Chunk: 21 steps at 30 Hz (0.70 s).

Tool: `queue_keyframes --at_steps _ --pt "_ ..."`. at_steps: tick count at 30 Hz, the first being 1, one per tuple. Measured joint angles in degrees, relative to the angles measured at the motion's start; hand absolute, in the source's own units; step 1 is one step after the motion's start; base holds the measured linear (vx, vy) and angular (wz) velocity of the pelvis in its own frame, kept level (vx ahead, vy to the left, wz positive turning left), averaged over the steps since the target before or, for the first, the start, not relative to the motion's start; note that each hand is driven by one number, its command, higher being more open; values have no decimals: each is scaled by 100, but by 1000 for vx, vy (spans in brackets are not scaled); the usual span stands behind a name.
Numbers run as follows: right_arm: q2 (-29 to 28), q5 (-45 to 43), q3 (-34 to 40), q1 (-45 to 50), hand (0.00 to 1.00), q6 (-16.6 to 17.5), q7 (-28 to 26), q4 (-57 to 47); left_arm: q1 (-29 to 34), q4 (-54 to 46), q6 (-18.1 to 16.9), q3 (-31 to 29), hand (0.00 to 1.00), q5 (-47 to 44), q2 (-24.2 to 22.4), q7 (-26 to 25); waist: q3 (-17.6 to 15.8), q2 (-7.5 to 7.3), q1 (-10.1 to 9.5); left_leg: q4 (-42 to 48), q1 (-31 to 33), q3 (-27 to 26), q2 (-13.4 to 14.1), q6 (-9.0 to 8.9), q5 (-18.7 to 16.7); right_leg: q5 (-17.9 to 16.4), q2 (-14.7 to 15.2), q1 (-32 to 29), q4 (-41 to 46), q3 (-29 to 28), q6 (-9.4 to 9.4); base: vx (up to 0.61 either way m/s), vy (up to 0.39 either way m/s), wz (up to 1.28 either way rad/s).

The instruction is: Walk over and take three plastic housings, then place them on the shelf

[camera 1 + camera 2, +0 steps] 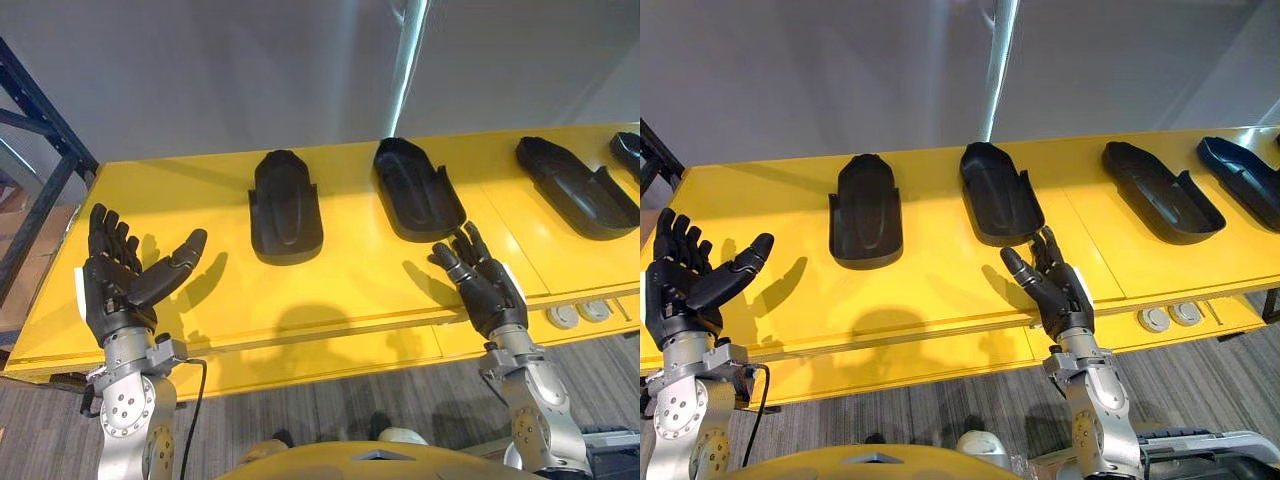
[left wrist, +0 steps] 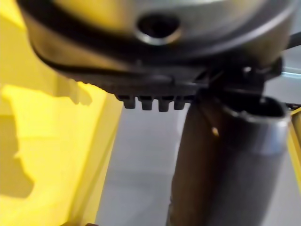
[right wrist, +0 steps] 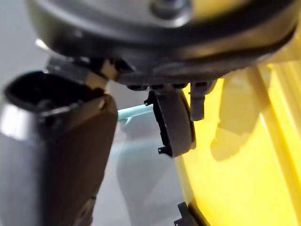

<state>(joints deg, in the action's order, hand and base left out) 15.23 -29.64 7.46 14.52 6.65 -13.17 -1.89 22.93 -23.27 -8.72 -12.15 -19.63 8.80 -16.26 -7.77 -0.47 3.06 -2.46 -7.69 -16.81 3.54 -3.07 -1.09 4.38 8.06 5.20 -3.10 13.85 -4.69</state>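
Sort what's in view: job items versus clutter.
Job:
left housing, middle housing, right housing, fourth housing, all on the table
left hand, right hand: both open, holding nothing

Lying about:
white discs by the table's front edge
blue rack at the robot's left; it could be the shelf, cannot tell

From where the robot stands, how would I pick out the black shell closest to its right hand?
On the long yellow table, black plastic housings lie in a row. The housing meant is second from the robot's left, just past the open right hand. It lies hollow side up, like its left neighbour.
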Motion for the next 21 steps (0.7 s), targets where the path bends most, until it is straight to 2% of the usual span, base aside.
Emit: queue_keyframes --at_steps 5,7,11,13,14,15,17,21 --pt "0 -65 113 50 100 -12 -219 -145 0 0 -6 -152 100 -1 0 157 -67 -1 15 -5 -8 -16 1 -3 -1 0 -2 0 -1 -9 0 1 1 -1" --pt "0 -349 236 62 100 -16 -415 -359 0 0 -15 -241 100 -1 0 181 -144 10 23 -2 -15 -37 2 -9 -6 0 -4 -2 -1 -25 0 0 7 -4" --pt "0 -1506 774 53 100 34 -897 -1196 -29 0 -132 -327 100 0 0 244 -160 22 22 20 -37 -102 21 -32 -45 0 -23 -3 -6 -85 0 15 6 -8" --pt "-12 -2078 1057 -26 100 300 -1024 -1678 -118 0 -308 -360 100 2 -4 235 -160 21 23 24 -66 -188 25 -37 -56 1 -29 -7 -8 -149 0 14 8 -14" --pt "-118 -2294 1251 -106 100 502 -1042 -1923 -219 1 -519 -360 100 -5 -31 204 -159 21 31 27 -71 -209 25 -33 -66 1 -29 -14 -8 -164 0 6 11 -11" --pt "-333 -2367 1434 -223 100 709 -978 -2128 -379 -19 -784 -375 100 -12 -133 174 -156 15 49 27 -76 -231 24 -30 -74 1 -29 -18 -8 -172 -1 6 10 -8" --pt "-637 -2197 1617 -327 100 923 -699 -2367 -569 -267 -1074 -385 100 -16 -328 136 -147 0 76 43 -87 -271 26 -33 -100 1 -32 -25 -10 -216 -1 7 12 -13" --pt "-1057 -781 1670 -121 100 998 420 -2477 -603 -1028 -1760 -162 100 216 -502 62 -133 6 195 124 -83 -487 32 -33 -196 7 -44 -118 -10 -440 -8 11 14 -25"
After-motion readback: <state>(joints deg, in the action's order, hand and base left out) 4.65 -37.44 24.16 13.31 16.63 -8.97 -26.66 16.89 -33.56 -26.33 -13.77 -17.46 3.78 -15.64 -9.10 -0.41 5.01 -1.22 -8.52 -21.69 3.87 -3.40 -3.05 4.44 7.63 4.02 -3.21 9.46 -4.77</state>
